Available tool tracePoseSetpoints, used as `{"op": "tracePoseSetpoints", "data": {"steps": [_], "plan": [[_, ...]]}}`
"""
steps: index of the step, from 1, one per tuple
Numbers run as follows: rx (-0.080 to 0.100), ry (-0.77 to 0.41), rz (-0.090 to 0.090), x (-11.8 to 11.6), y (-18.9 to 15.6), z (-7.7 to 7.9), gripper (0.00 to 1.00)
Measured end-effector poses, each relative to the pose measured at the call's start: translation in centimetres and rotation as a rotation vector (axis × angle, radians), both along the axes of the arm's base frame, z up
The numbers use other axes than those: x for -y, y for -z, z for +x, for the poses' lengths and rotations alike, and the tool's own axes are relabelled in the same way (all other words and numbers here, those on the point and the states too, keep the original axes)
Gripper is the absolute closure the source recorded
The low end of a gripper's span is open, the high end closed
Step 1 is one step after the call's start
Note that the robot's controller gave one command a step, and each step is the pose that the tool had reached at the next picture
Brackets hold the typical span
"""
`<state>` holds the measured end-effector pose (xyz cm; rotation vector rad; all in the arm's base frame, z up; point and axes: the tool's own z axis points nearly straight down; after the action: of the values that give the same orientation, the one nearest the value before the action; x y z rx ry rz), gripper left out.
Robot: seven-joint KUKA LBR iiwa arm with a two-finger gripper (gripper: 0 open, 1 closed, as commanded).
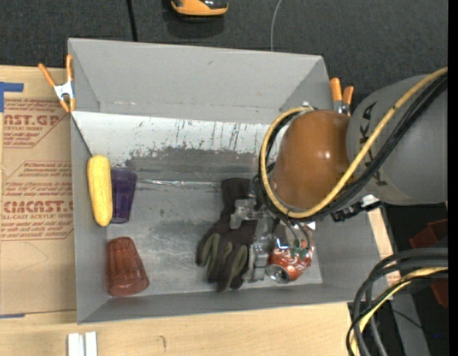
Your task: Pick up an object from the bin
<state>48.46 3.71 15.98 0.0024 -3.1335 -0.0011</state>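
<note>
**Dark glove lying just beside the lowered fingers**

The dark glove is laid flat on the floor of the grey bin, just to the view's left of the fingers. Its cuff end reaches past them toward the far wall. The fingers are set low, close to the bin floor, beneath the orange wrist cover. Whether they are spread or pressed together cannot be told. A crumpled red and white thing is found just to the view's right of the fingers. Well apart from the fingers, toward the view's left wall, a yellow oblong thing is laid against a purple cup, and a ribbed red cup is tipped on its side nearer the front wall.
</note>
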Motion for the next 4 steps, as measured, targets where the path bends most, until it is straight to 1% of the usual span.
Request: {"op": "tracePoseSetpoints", "data": {"steps": [1,2,3,4], "plan": [[0.008,0.001,0.001,0.0,-0.4,0.2,0.00],[0.015,-0.148,0.000,0.1,1.6,1.7,0.00],[0.012,-0.545,0.002,-0.2,8.9,2.8,0.00],[0.005,-0.634,0.004,0.1,9.0,5.9,0.00]]}}
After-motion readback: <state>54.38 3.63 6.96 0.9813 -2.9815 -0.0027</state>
